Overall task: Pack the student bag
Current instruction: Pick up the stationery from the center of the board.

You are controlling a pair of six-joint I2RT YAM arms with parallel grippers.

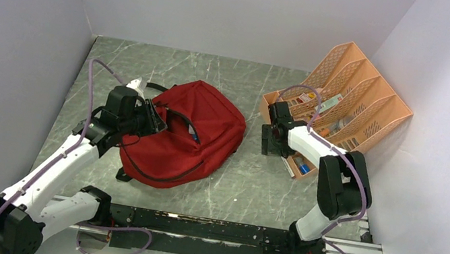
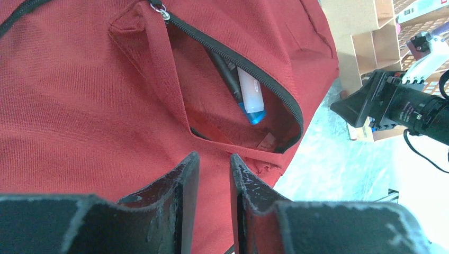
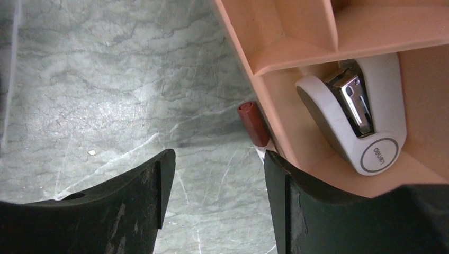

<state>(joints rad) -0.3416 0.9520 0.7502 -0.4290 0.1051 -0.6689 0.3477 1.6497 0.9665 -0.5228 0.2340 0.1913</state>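
We see the student bag (image 1: 187, 135) lying flat on the counter (image 1: 253, 189), left of centre, its dark-red cloth spread out and a black strap showing at its far edge. The left claw (image 2: 214, 159) sits at the bag's left side beside the open pocket. Its two fingers are drawn close together, red cloth shows beyond the narrow slit between them, and so far as we can tell it is holding nothing. Just beyond the fingers the black zipper (image 2: 238, 58) gapes. Inside the pocket we make out a white tube with a blue cap (image 2: 250, 95) lying against a dark pen (image 2: 227, 76). On the right side of the counter stands a peach mesh organiser (image 1: 376, 103), against the right wall. The right claw (image 3: 217, 159) hangs low at the organiser's near left corner, its fingers spread wide with nothing between them but bare counter. A red-capped pen (image 3: 251, 121) lies on the counter against the organiser's outer wall, just beside the claw's right-hand finger. In the tray section past that wall rests a white and grey stapler (image 3: 360, 121). The two claws are well apart.
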